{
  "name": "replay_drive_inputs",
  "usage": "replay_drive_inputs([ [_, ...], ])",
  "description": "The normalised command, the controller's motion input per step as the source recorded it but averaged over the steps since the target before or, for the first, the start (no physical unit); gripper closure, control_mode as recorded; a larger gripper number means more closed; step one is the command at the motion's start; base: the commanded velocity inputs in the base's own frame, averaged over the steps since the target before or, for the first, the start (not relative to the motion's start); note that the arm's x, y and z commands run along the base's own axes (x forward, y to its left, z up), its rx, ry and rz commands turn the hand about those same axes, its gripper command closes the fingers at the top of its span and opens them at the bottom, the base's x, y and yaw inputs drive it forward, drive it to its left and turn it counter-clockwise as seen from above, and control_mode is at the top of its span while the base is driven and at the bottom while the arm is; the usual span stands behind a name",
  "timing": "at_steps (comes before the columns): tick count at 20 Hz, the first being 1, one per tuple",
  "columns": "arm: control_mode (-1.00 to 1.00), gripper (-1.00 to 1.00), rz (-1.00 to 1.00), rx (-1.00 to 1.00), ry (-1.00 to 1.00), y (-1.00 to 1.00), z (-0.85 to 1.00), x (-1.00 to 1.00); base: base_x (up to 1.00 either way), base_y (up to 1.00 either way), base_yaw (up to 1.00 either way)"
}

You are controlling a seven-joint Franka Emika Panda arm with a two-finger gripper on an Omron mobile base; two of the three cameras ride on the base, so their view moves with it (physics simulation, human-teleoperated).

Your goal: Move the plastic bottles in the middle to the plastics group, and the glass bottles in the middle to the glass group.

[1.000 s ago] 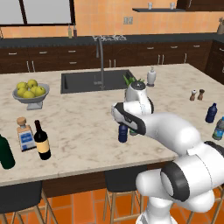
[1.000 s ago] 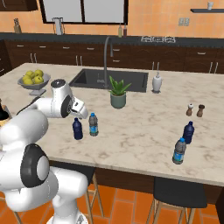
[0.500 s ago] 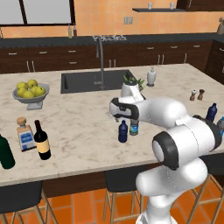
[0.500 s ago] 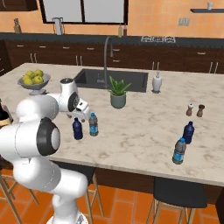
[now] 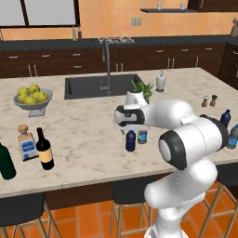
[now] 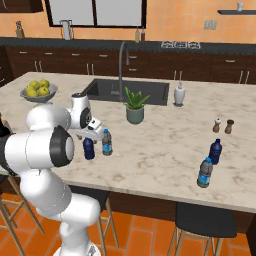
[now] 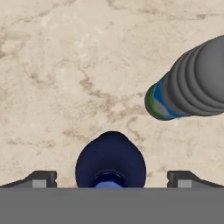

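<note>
Now | step: the dark blue bottle (image 7: 110,159) is being lined up from above | gripper (image 7: 110,178): fingers are being held wide open, nothing held | next: being lowered, then squeezed shut.

No readable text anywhere. Wine bottle (image 5: 44,149) label is plain cream, the square bottle (image 5: 27,143) just left of it has a blank blue label, and the clear plastic bottle (image 6: 106,142) label is a blue band, too small to show lettering.
</note>
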Motion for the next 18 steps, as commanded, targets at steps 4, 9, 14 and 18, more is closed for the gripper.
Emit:
replay_drive_inputs([
  [4, -1.0, -1.0, 0.0, 0.0, 0.05, 0.0, -0.38, 0.07, 0.0, 0.0, 0.0],
  [9, -1.0, 1.0, 0.0, 0.0, 0.02, 0.0, -0.32, -0.02, 0.0, 0.0, 0.0],
  [14, -1.0, 1.0, 0.0, 0.0, 0.14, -0.05, -0.31, -0.43, 0.0, 0.0, 0.0],
  [18, -1.0, 1.0, 0.0, 0.0, 0.0, -0.3, 0.08, -0.56, 0.0, 0.0, 0.0],
])
